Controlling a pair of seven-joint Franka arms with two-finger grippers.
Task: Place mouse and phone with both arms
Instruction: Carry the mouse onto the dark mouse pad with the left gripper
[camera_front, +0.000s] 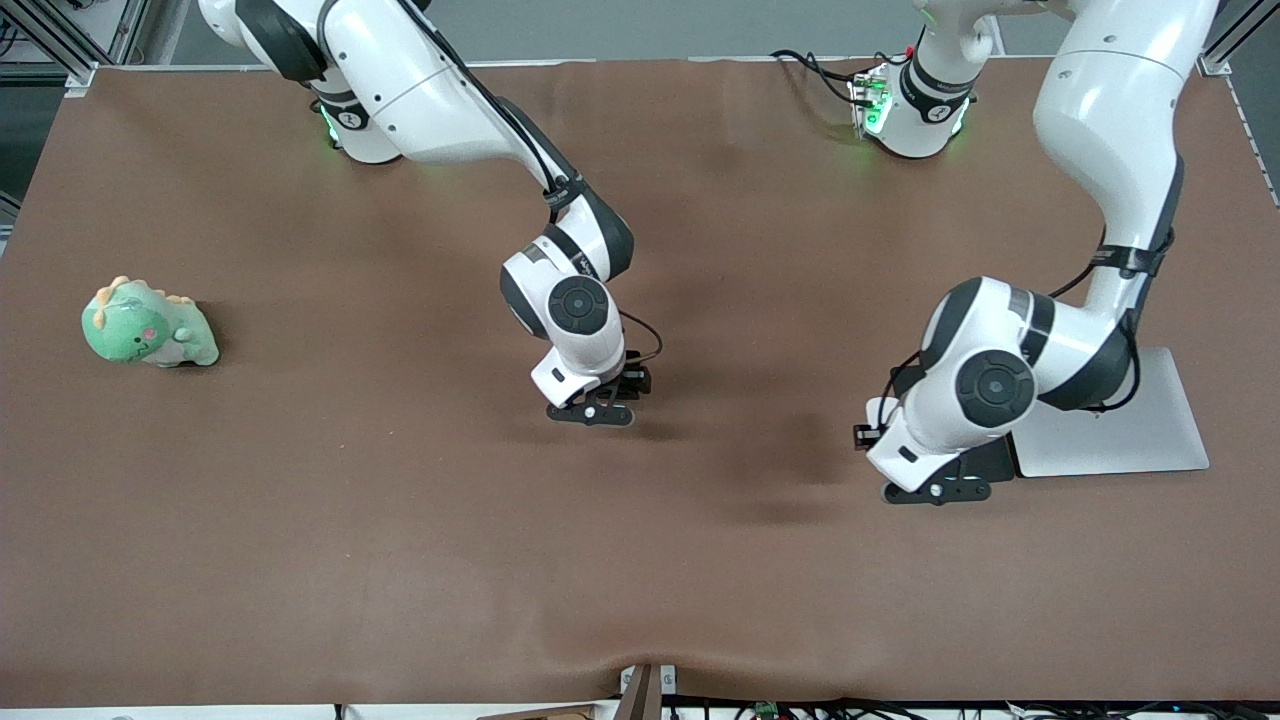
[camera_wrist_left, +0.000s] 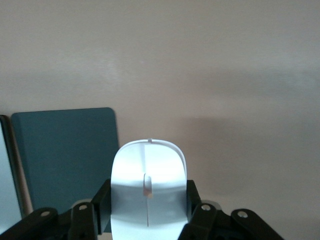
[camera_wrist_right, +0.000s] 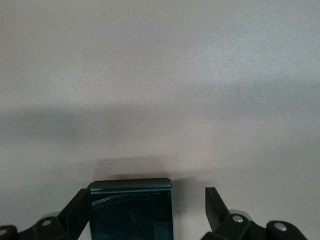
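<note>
Clamping the mouse (camera_wrist_left: 148, 195) by its sides in the partly closed left gripper (camera_front: 935, 490), hung low over the brown table (camera_front: 400, 550), just beside the dark pad (camera_wrist_left: 65, 160) and the silver slab (camera_front: 1120, 430), toward the left arm's end. Straddled the phone (camera_wrist_right: 131, 212) with the right gripper (camera_front: 595, 410) over mid-table, fingers (camera_wrist_right: 80, 210) spread wide, one against the phone's edge, the other clear of it; nothing gripped there. Best done, on this evidence, by lowering the mouse level and releasing only once its base sat flat, off the pad's edge; likewise by lifting the right gripper straight up, not dragging the phone. Had broad bare table toward the front camera and between the grippers; kept well apart from the green plush dinosaur (camera_front: 148, 325) at the right arm's end.
</note>
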